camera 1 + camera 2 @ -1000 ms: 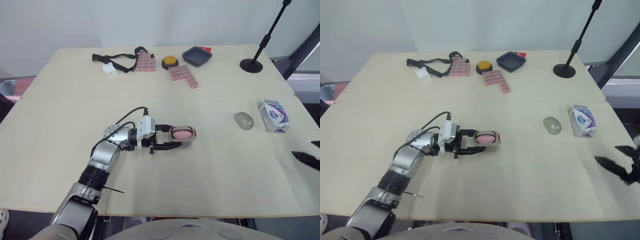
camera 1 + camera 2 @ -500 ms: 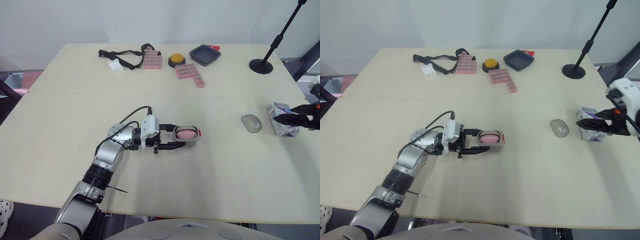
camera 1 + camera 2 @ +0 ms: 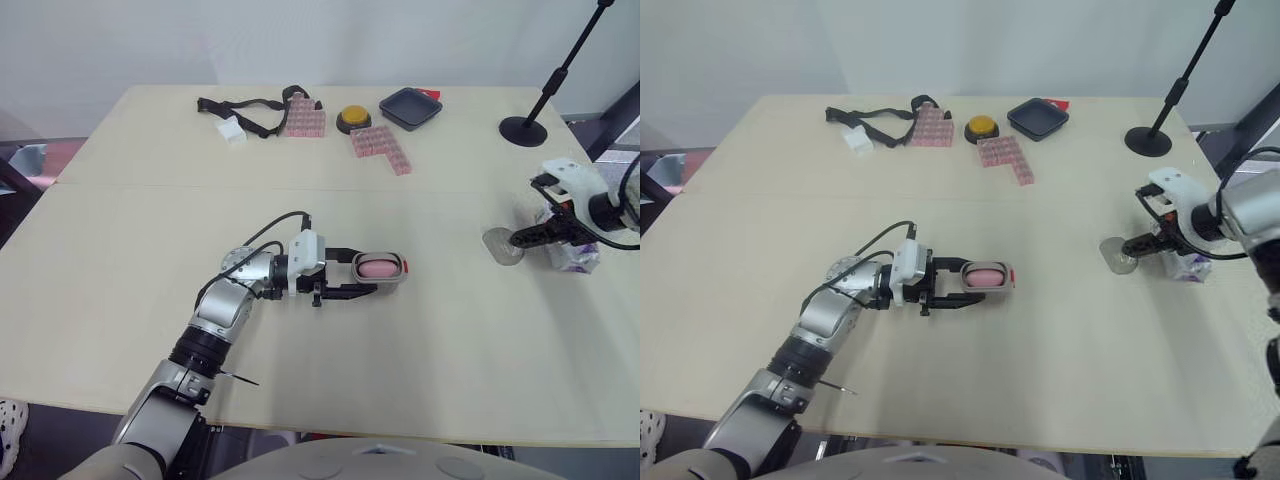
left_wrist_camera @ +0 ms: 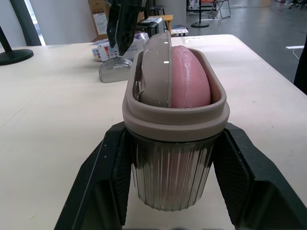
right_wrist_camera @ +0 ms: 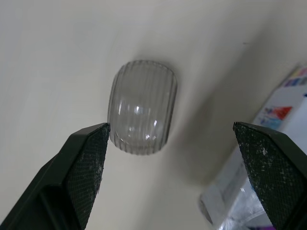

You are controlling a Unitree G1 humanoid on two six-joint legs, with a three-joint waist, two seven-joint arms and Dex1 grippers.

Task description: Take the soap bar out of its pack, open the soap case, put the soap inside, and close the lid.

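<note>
The left gripper (image 3: 365, 271) is clamped on the soap case (image 4: 175, 120), which it holds just off the table (image 3: 450, 350) with the pink soap (image 4: 189, 76) inside. The right gripper (image 5: 170, 128) hovers, fingers spread wide, over the clear lid (image 5: 143, 106) just beside the pack (image 5: 288, 96). Closing off-centre, 1 finger could snag the pack or squirt the lid away.

Left pincer (image 3: 366, 271): black fingers (image 4: 103, 187), white wrist block (image 3: 306, 248), black cable (image 3: 262, 228) looping behind it to a silver-grey arm (image 3: 215, 320). Right pincer (image 3: 1132, 246)'s black pads (image 5: 85, 167) are finely stippled.
</note>
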